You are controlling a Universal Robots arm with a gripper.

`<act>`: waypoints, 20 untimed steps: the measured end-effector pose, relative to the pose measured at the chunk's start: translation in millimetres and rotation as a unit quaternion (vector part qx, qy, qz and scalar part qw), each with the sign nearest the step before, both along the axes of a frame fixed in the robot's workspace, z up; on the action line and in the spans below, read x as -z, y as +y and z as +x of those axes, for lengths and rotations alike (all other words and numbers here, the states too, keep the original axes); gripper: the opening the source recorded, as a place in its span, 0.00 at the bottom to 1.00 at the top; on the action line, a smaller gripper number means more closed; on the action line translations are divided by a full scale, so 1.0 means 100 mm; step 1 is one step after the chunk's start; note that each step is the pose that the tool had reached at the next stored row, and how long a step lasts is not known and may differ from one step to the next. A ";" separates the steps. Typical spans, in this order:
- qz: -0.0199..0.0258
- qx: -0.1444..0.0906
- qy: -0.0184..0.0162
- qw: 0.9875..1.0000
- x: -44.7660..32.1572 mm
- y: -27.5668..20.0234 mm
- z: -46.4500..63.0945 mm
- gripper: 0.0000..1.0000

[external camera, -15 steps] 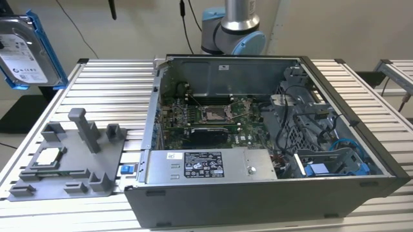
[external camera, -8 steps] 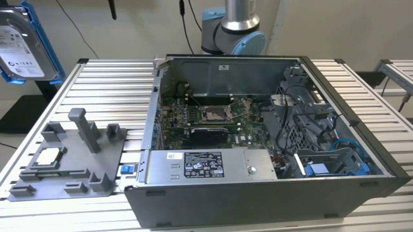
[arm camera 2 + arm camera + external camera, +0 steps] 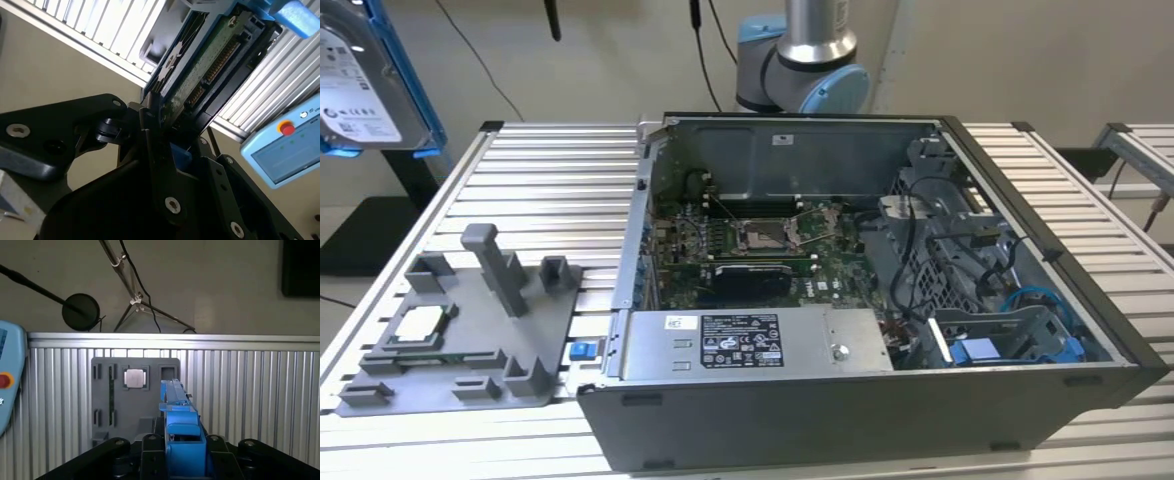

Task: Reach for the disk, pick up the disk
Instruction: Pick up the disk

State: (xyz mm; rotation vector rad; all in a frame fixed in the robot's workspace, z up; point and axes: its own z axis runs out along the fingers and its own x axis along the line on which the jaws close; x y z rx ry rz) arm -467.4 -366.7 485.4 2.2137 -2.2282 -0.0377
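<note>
The disk [image 3: 360,85], silver-grey with a white label and a blue bracket, hangs high above the table at the exterior view's far left. In the second wrist view my gripper [image 3: 164,127] is shut on the disk [image 3: 210,55], whose green circuit board and connector edge run away from the black fingers [image 3: 150,150]. In the first wrist view the disk [image 3: 175,400] stands edge-on, its blue bracket rising from between the gripper [image 3: 182,452] links, over the ribbed table.
An open computer case [image 3: 854,410] holds a motherboard and a grey power-supply box [image 3: 747,345]. A grey fixture [image 3: 467,340] with a small square chip [image 3: 420,325] lies at the exterior view's left, also the fixture [image 3: 107,405]. A pale blue pendant [image 3: 285,150] sits beside the table.
</note>
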 end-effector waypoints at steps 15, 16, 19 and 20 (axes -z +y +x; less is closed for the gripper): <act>0.000 0.000 0.000 1.000 -0.363 0.000 0.00 0.00; 0.000 0.000 0.000 1.000 -0.376 0.000 0.00 0.00; 0.000 0.000 0.000 1.000 -0.376 0.000 0.00 0.00; 0.000 0.000 0.000 1.000 -0.376 0.000 0.00 0.00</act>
